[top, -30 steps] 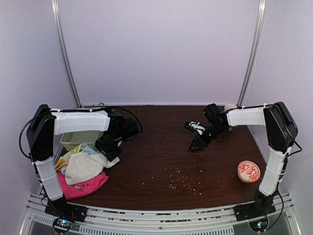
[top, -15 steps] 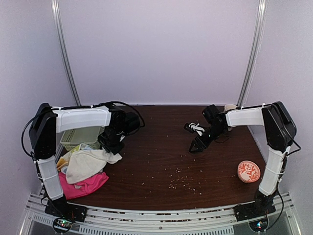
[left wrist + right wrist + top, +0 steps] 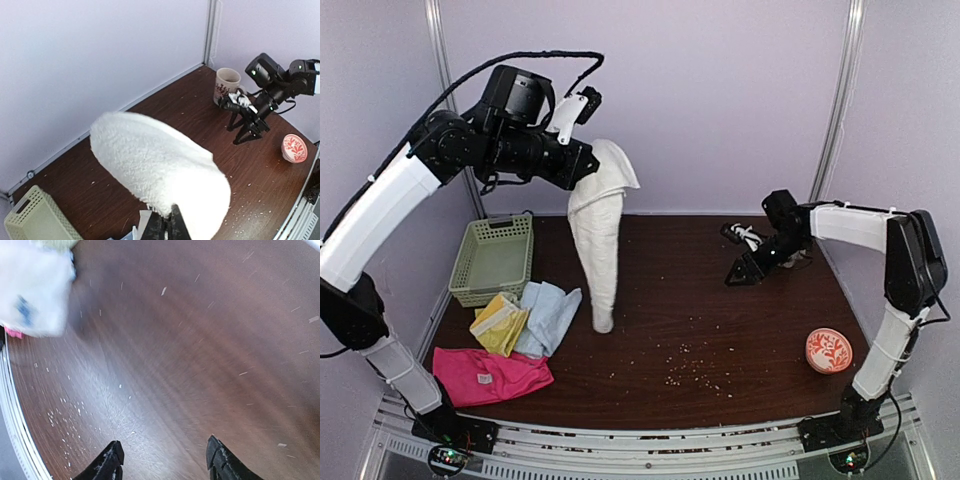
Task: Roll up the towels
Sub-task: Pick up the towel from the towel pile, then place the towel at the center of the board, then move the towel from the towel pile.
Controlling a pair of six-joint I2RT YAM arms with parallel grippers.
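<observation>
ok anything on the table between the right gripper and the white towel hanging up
Nothing visible. Between the right gripper and the hanging white towel the table shows only scattered crumbs; the blue towel lies on the white one's other side.

The right gripper [image 3: 164, 460] shows only its two black fingertips [image 3: 107, 464] at the bottom edge, standing well apart with nothing between them. Below lies the dark brown wooden table [image 3: 190, 340], speckled with pale crumbs [image 3: 60, 415]. At upper left is a blurred white towel [image 3: 32, 295] with a small dark mark, a sliver of pink cloth [image 3: 12, 333] just beneath it.
</observation>
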